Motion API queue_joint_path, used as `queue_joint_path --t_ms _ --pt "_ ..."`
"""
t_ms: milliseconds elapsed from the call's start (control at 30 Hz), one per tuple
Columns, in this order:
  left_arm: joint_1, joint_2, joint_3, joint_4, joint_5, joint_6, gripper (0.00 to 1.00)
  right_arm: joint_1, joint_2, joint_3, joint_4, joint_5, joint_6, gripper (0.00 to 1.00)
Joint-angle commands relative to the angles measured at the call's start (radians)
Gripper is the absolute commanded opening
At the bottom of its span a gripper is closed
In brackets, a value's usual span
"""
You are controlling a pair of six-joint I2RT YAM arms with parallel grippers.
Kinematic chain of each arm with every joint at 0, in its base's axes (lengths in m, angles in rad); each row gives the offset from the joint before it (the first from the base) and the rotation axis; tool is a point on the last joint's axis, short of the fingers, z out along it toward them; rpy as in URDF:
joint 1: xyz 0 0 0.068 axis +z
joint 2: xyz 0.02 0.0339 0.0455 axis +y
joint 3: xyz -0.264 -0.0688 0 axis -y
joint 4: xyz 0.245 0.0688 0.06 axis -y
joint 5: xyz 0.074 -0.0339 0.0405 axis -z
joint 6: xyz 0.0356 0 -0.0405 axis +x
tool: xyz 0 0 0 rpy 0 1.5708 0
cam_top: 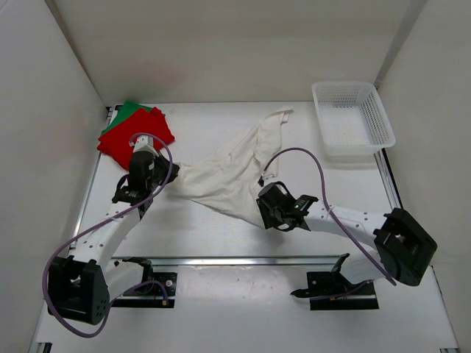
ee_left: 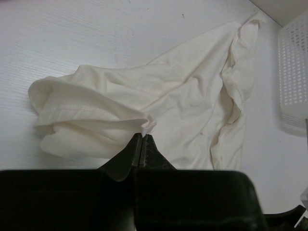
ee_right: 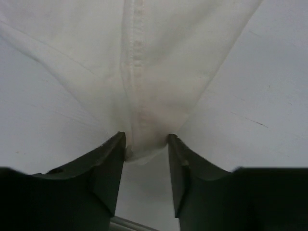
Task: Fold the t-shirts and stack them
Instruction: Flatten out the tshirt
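Our left hand (ee_left: 142, 144) is pressed together, pinching a bunched edge of the white t-shirt (ee_left: 192, 96), which lies crumpled in the middle of the surface (cam_top: 221, 235). Our right hand (ee_right: 146, 139) is spread, its fingers straddling the shirt's hem. The red t-shirt (cam_top: 121, 141) lies folded on the green t-shirt (cam_top: 131, 110), far left.
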Motion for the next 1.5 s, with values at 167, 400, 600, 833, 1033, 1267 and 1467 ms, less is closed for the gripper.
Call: queue_joint_path --t_ms 167,400,600,833,1033,1267,1467 --pt "-0.001 -0.031 0.038 -0.008 -0.014 0.007 0.0 0.021 -0.026 0.11 -0.009 0.14 0.007 0.0" --pt "0.097 -0.021 0.142 -0.068 0.035 0.038 0.0 -0.344 -0.623 -0.007 -0.001 -0.454 0.076 0.0" --pt "0.131 0.014 0.236 -0.108 0.048 0.059 0.0 -0.919 -0.64 -0.236 -0.047 -0.929 0.023 0.0" --pt "0.099 0.028 0.19 -0.088 0.031 0.067 0.0 -0.596 -0.618 -0.28 -0.046 -0.462 0.107 0.0" --pt "0.09 0.104 0.245 -0.056 -0.013 0.053 0.0 -0.696 -0.387 -0.25 0.204 -0.516 0.125 0.0" --pt "0.132 0.146 0.204 -0.01 0.002 0.035 0.0 -0.788 -0.013 -0.051 0.472 -0.542 0.182 0.0" --pt "0.188 0.043 0.05 0.003 0.017 -0.014 0.0 -0.871 0.081 0.078 0.477 -0.57 0.208 0.15"
